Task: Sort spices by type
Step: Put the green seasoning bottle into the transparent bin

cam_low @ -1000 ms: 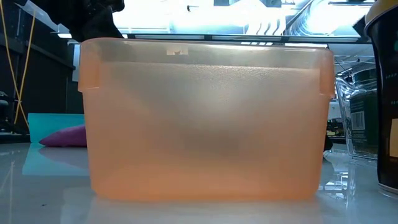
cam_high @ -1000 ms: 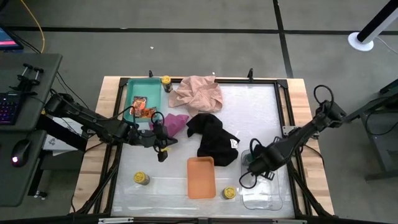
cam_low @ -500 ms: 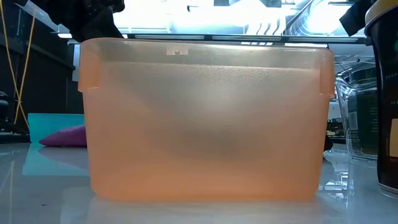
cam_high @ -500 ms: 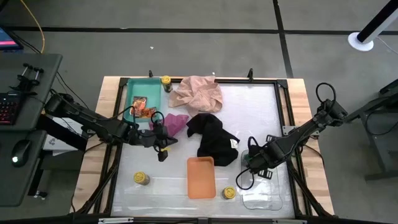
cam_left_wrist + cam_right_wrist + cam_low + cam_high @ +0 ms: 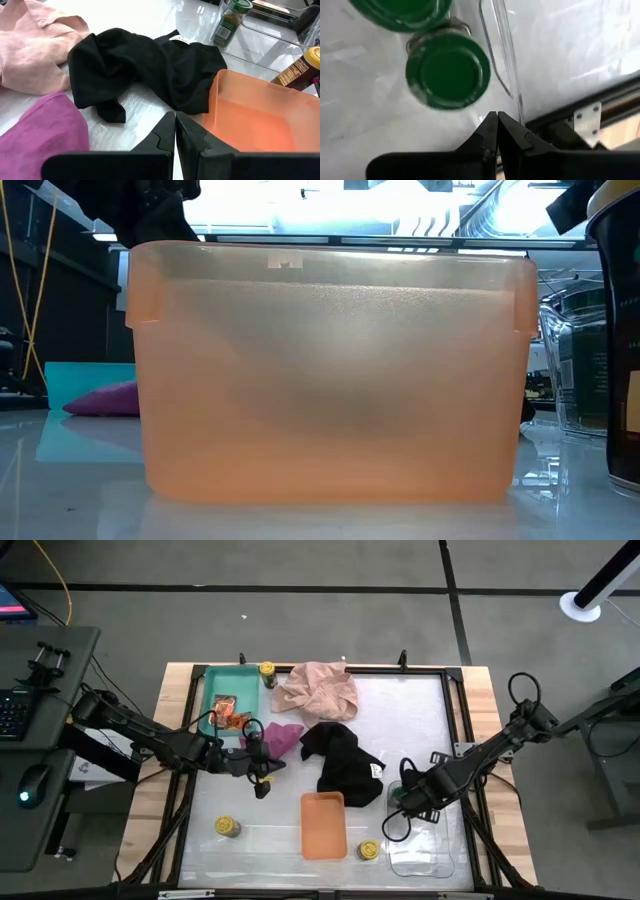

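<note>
My right gripper hovers shut over the far-left corner of the clear tray. Just below it stand two green-lidded jars; the left wrist view shows one upright in that tray. My left gripper is shut and idle near the magenta cloth. Yellow-lidded jars stand at the near left, beside the orange tray and at the far edge. Orange-red packets lie in the teal tray.
The orange tray sits at the near middle and blocks most of the low view. A black cloth lies mid-table and a pink cloth at the far edge. The table frame runs close to the right of the clear tray.
My right gripper has edged a little toward the table's left over the clear tray's corner and stayed shut. The left arm and everything else have kept still.
</note>
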